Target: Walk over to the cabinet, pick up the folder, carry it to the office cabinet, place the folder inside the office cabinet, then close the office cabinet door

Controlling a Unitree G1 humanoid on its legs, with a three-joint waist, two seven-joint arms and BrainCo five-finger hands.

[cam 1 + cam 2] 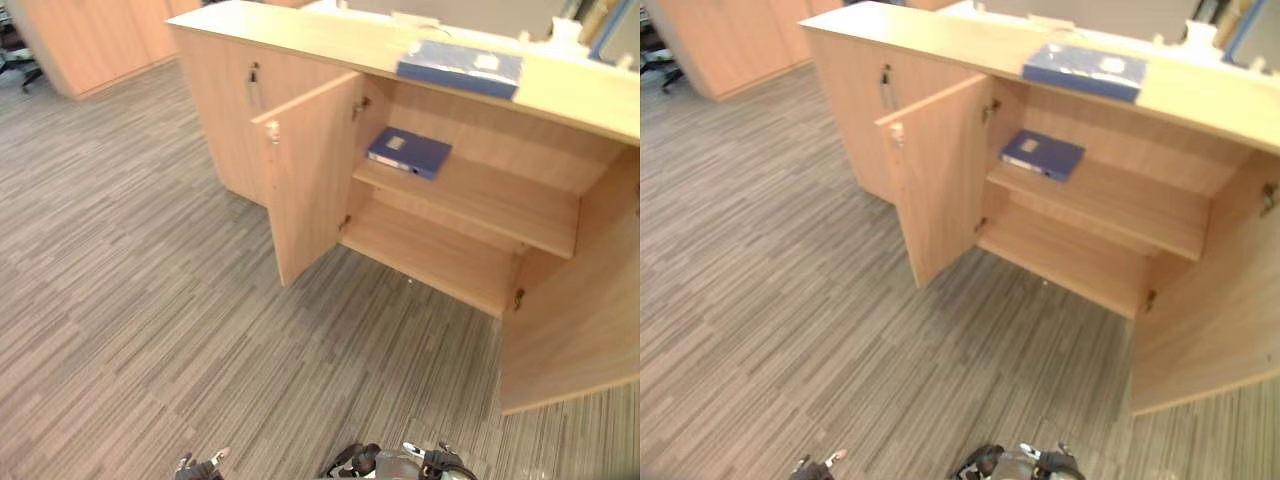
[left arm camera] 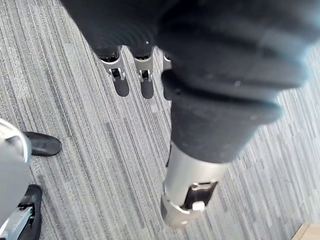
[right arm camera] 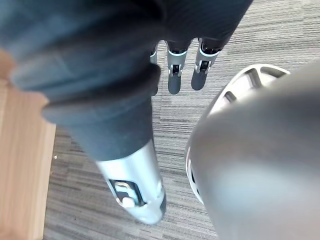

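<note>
Left hand (image 2: 145, 82) and right hand (image 3: 175, 77) hang empty, fingers (image 2: 120, 86) loose. Swung shut, the door (image 1: 305, 180) could catch the shelved folder (image 1: 408, 152).

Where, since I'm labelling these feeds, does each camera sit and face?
Left eye view: on the head, looking down at the open cabinet, a blue folder on its upper shelf.
Right eye view: beside it, sharing that scene.
Left wrist view: on the left wrist, looking along the left hand, fingers straight, at carpet.
Right wrist view: on the right wrist, along the right hand, open too, at the same carpet.
</note>
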